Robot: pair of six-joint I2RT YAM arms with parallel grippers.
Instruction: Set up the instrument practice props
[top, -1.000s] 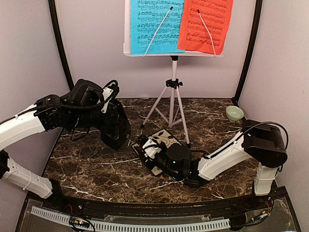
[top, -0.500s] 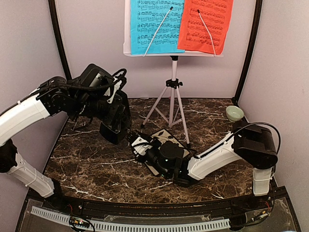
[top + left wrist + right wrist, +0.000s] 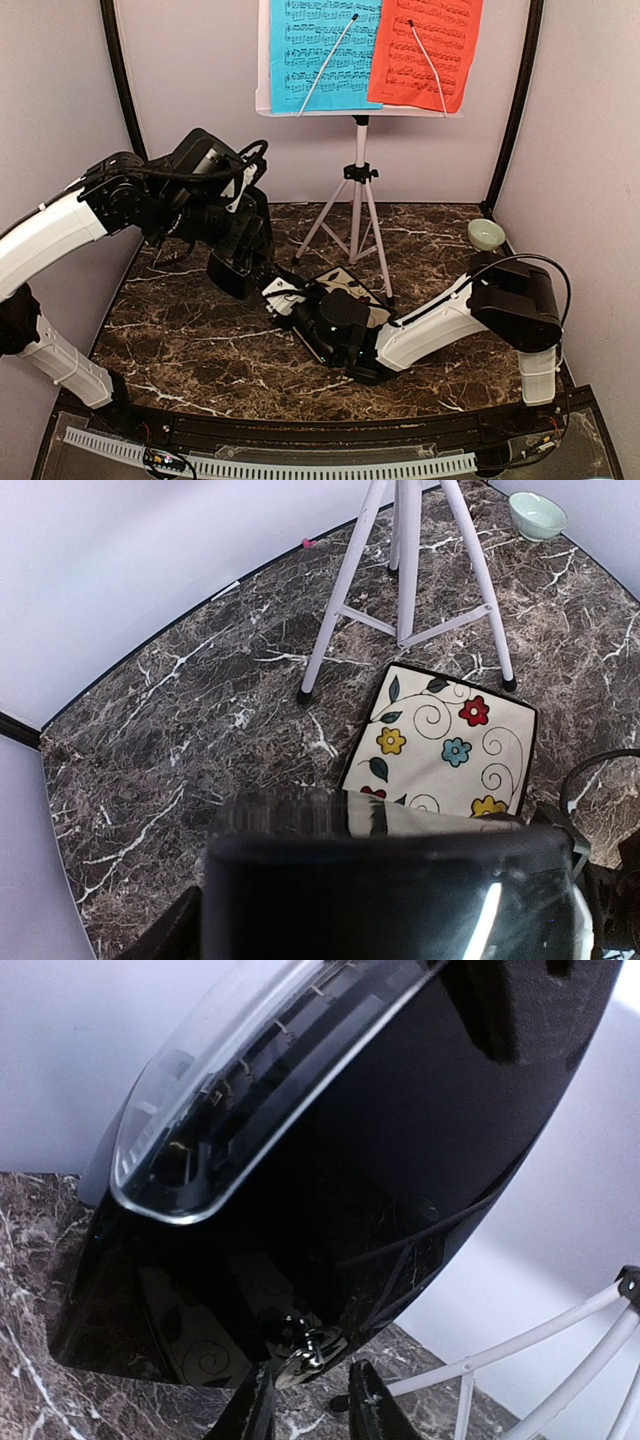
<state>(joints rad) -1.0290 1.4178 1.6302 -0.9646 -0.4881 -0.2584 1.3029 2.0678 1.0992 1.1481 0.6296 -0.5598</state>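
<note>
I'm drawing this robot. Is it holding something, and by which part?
The left gripper seems to hold the black metronome off the table, but its fingers are hidden, so I cannot tell where. The right fingers sit just below it.

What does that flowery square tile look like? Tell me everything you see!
The square floral tile is cream with a thin black edge, painted with red, yellow and blue flowers, dark leaves and black curls. It looks smooth and glazed. It lies flat on the dark marble table, its far edge close beside a tripod foot. The black metronome hides its near edge in the left wrist view.
</note>
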